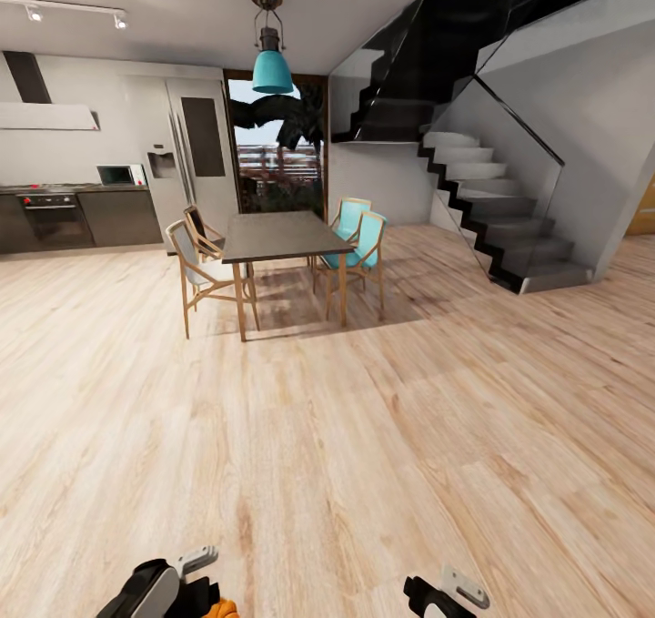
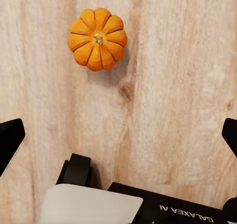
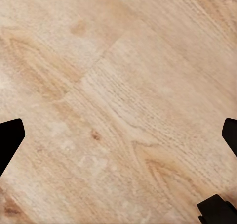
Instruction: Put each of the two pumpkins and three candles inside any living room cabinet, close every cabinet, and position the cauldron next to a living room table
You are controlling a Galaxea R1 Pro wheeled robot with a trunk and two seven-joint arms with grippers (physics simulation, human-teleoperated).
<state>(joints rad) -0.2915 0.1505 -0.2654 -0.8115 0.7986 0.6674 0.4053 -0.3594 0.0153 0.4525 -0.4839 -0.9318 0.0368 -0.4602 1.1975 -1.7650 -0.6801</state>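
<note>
Pumpkin on the bare wood floor, below the left gripper.
1 small ribbed gourd, probably light and rigid; grip across its ribs. Both claws look wide open, empty.

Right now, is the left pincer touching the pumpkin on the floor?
Apart. In the left wrist view the pumpkin sits on bare floor, well beyond the left pincer, whose fingertips stand wide open at the picture's edges.
</note>
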